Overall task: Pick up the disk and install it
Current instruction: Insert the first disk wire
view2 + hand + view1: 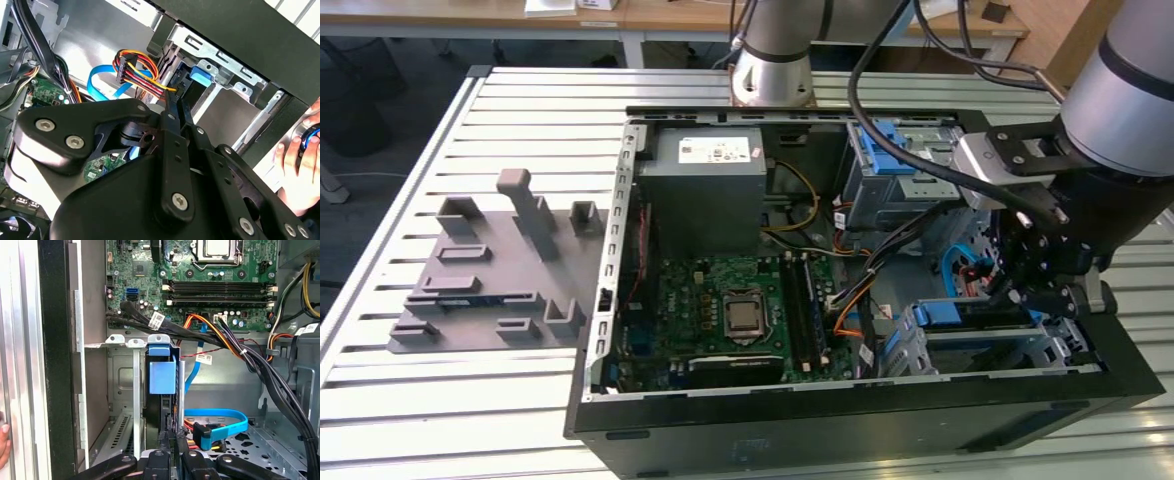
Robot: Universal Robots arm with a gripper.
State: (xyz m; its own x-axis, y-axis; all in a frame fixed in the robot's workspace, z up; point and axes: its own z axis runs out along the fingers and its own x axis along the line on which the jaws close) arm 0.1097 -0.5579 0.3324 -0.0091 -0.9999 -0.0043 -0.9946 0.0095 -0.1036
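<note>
Gripper (1023,290) sits low inside the open black computer case (854,410), jaws pinched together over the blue-framed black disk (162,375), which stands on edge in the grey metal drive cage (122,385) beside the green motherboard (720,300).

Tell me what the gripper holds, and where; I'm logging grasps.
Cannot be told: the gripper is at the near edge of the disk standing in the drive cage, and most likely grips something, but what it is doesn't show.

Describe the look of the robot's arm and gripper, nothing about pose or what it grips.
The arm is a thick silver-grey tube with darker joint housings, and black cables loop along it. The gripper is matte black: flat linkage bars joined by silver screw heads, narrowing to slim black fingers.
</note>
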